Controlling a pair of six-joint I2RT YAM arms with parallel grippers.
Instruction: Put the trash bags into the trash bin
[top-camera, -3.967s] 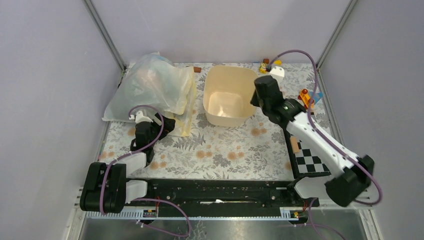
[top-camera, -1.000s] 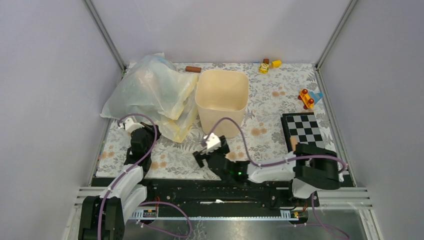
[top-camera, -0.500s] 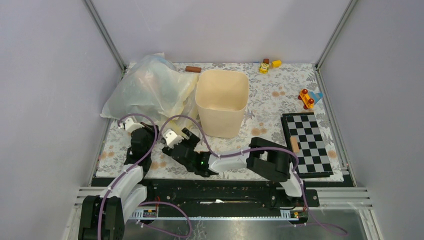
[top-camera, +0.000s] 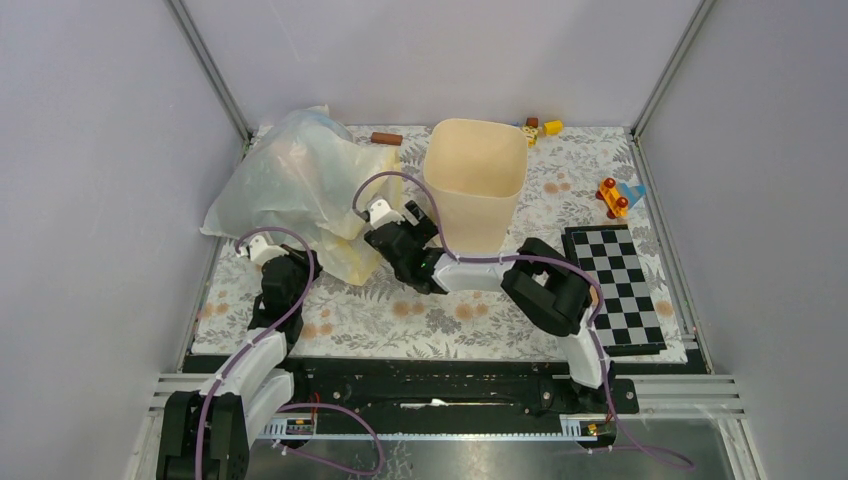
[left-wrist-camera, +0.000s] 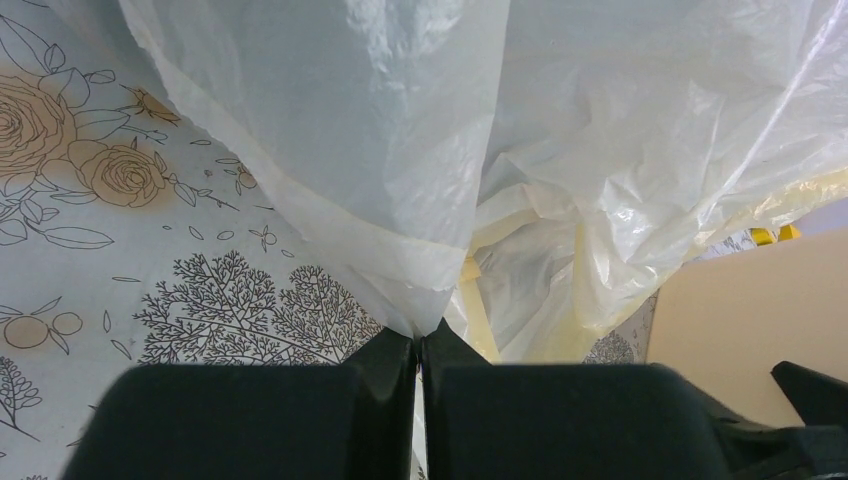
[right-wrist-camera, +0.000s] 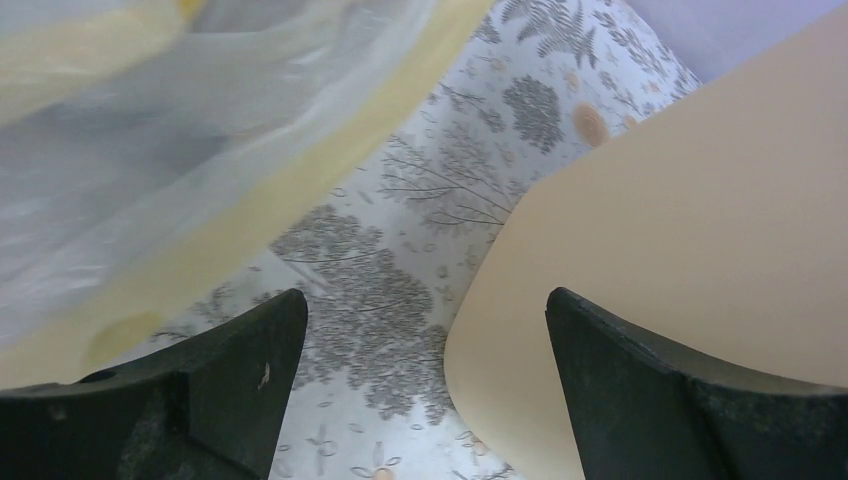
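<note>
Floral tablecloth (top-camera: 450, 300), a pile (top-camera: 300, 175) of bags in the far-left corner, and the bin (top-camera: 475, 190) standing just right of it. The left gripper (left-wrist-camera: 418, 340) is pinched tight on the bottom corner of what looks like the blue bag (left-wrist-camera: 340, 120), which fans up and away from it into the pile, whitish bag (left-wrist-camera: 650, 130) alongside. The right gripper (right-wrist-camera: 420, 380) is wide apart and empty, poking into the gap between the yellow bag (right-wrist-camera: 230, 235) and the bin wall. So imo the left arm has the bag, and the bin sits off to its right, past the right gripper.
</note>
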